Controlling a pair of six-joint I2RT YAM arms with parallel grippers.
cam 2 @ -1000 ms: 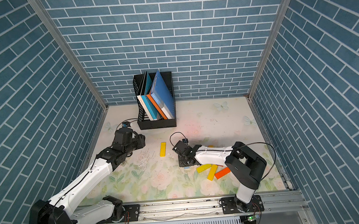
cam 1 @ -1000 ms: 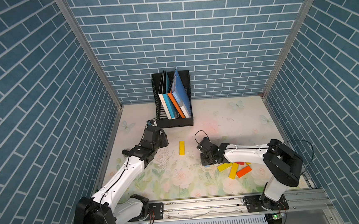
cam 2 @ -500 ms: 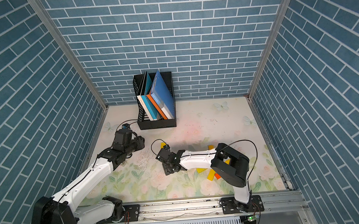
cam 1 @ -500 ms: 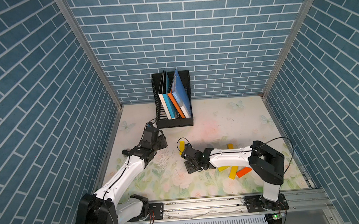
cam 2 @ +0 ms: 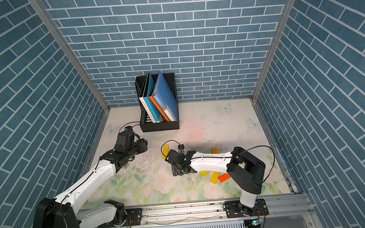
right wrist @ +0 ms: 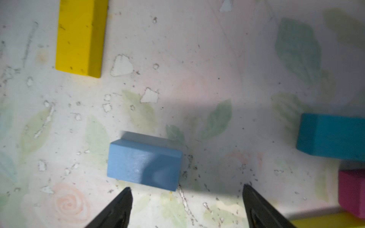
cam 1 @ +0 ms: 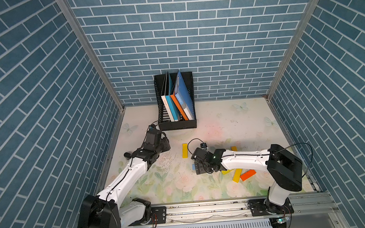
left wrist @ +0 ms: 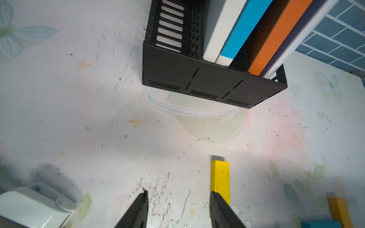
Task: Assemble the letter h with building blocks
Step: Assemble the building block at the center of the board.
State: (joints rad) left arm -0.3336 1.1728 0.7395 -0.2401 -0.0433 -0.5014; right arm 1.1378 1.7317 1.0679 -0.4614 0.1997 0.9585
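A long yellow block (cam 1: 185,150) (cam 2: 165,152) lies flat at mid-table. Just below it, my right gripper (right wrist: 187,188) (cam 1: 199,169) stands open over the table. A short light blue block (right wrist: 144,161) (cam 1: 193,167) lies loose just beyond one fingertip, not between the jaws. Behind the right arm lie more building blocks: yellow (cam 1: 237,175), orange (cam 1: 248,175), teal (right wrist: 331,136) and magenta (right wrist: 352,191). My left gripper (left wrist: 178,193) (cam 1: 165,143) hovers open and empty left of the yellow block (left wrist: 220,177). No letter h shape is in view.
A black file holder (cam 1: 178,124) (left wrist: 207,83) with upright blue and orange books stands at the back centre. Blue brick walls close in three sides, and a metal rail (cam 1: 206,209) runs along the front edge.
My right arm swung left, away from the block pile, and its gripper went from shut to wide open; the light blue block now lies free. The left arm barely moved.
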